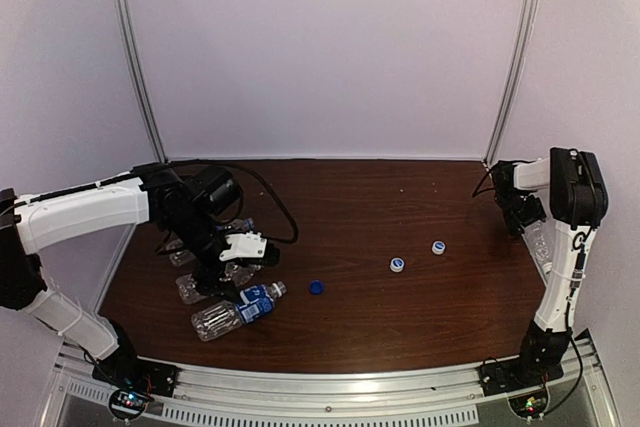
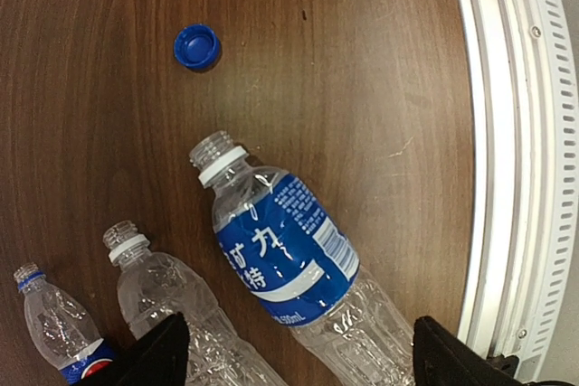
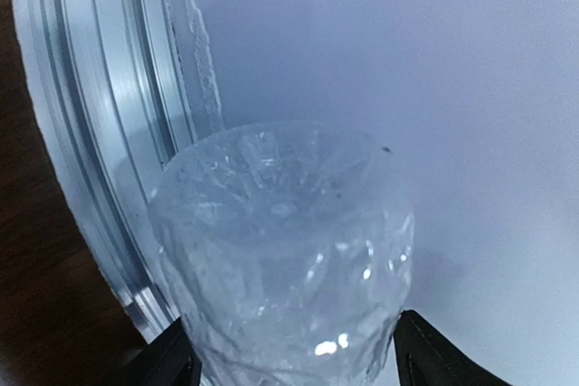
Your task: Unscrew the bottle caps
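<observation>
Three capless bottles lie on the table in the left wrist view: a blue-labelled bottle [image 2: 280,259], an unlabelled clear bottle [image 2: 154,287] and a small Pepsi bottle [image 2: 54,323]. My left gripper [image 2: 303,363] hovers open over them, its fingers [image 2: 167,354] straddling the blue-labelled bottle [image 1: 238,311]. A dark blue cap [image 2: 196,46] rests loose on the wood [image 1: 316,287]. Two white caps [image 1: 397,264] [image 1: 438,246] sit further right. My right gripper [image 3: 298,363] is part open around a clear crinkled bottle [image 3: 280,250] by the right wall [image 1: 541,242]; its neck is hidden.
The metal rail [image 2: 516,151] at the table's near edge runs close to the blue-labelled bottle. An aluminium frame post [image 3: 99,133] and the white wall stand just behind the crinkled bottle. A black cable [image 1: 275,202] loops off the left arm.
</observation>
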Motion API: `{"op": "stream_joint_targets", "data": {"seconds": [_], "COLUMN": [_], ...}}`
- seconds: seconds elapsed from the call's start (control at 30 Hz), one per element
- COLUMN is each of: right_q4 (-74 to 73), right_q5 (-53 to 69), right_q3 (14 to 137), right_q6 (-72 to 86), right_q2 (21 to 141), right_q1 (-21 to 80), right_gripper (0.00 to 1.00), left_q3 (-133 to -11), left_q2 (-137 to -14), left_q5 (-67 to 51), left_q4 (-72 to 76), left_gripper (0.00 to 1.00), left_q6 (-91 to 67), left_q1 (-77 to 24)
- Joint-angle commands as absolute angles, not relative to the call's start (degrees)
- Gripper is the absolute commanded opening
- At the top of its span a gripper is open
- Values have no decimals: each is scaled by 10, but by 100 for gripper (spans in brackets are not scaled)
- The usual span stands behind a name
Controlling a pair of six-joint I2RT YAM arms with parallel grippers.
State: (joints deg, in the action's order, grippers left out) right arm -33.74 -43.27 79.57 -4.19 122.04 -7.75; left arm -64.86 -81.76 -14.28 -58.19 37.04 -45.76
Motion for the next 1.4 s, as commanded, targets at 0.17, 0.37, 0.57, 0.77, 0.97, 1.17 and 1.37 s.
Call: {"op": "stream_joint_targets", "data": {"seconds": [0.17, 0.37, 0.57, 0.77, 0.97, 1.17, 1.37], "right_q4": [-346, -358, -368, -384, -390, -417, -378], "right_q5": [-411, -401, -403, -403, -336, -168, 81], "right_q3": [797, 805, 805, 806, 785, 805, 813], "right_q6": [-39, -35, -28, -24, -6, -2, 71], "right_q2": [1253, 1250, 1217, 1131, 1020, 935, 866], "right_q1": [-91, -90, -79, -49, -11, 67, 148], "right_gripper": [72, 48, 45, 44, 43, 42, 42], "left_q3": [-653, -654, -656, -663, -668, -669, -699], "left_q2": [-817, -818, -817, -811, -807, -796, -787], "left_q5": [-156, -154, -153, -143, -132, -116, -86], "left_q4": [-583, -583, -583, -578, -564, -552, -549], "left_gripper": [87, 87, 87, 87, 86, 86, 86], "left_q6": [379, 381, 382, 386, 383, 384, 384], "left_q1": [-460, -460, -461, -461, -460, -460, -460]}}
